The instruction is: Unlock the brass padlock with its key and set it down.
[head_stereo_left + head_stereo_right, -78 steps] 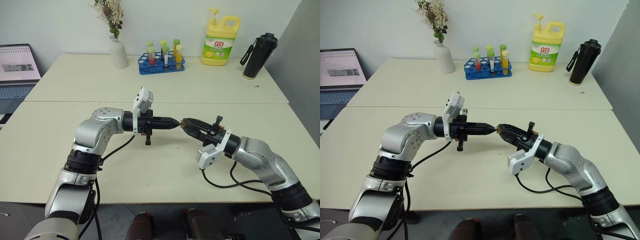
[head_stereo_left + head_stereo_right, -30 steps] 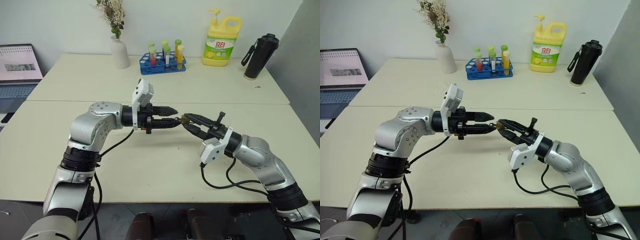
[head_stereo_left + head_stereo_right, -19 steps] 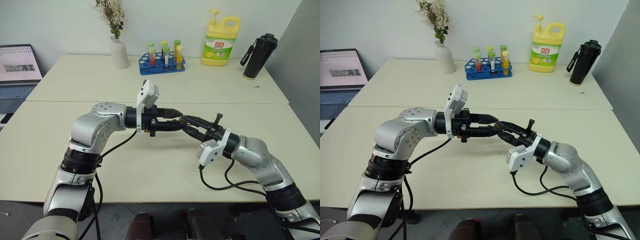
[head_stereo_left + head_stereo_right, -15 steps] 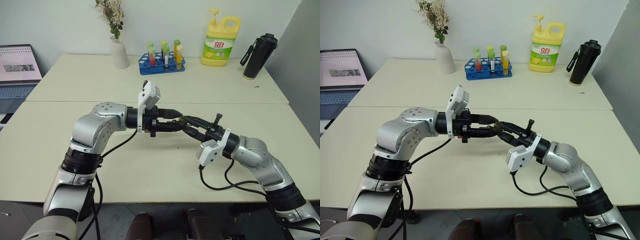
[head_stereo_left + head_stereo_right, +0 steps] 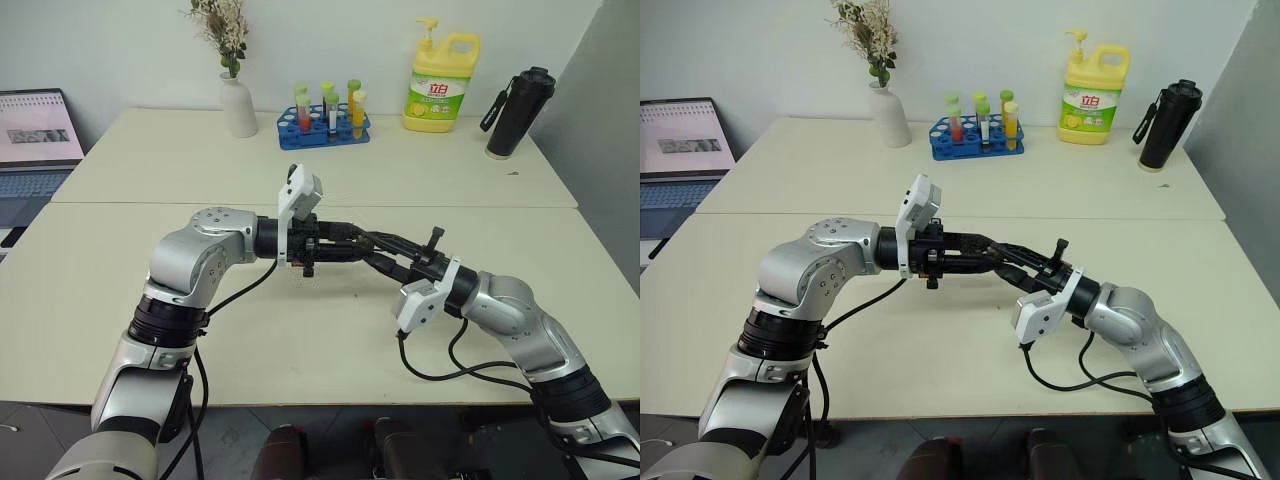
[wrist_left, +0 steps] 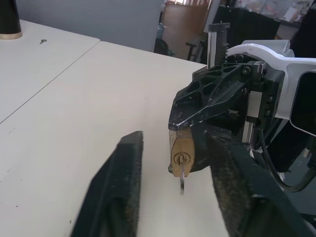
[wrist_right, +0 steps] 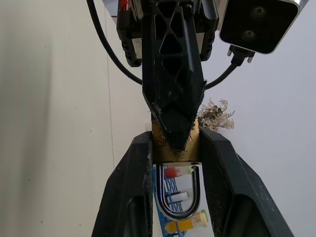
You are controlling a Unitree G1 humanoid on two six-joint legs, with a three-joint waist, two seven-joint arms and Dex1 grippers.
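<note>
Brass padlock (image 6: 183,154) clamped in right gripper (image 7: 175,148), key (image 6: 181,180) inserted, left gripper (image 6: 173,197) straddling it unclosed; next: pinching, turning.

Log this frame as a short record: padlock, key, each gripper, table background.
padlock: brass padlock held above the table, pinched between the right gripper's fingers
shackle: silvery loop, looks seated in the body
key: in the keyhole, sticking out
left gripper: fingers either side of the key, gap visible on both sides
background: vase, tube rack, soap jug, black bottle, laptop
</note>
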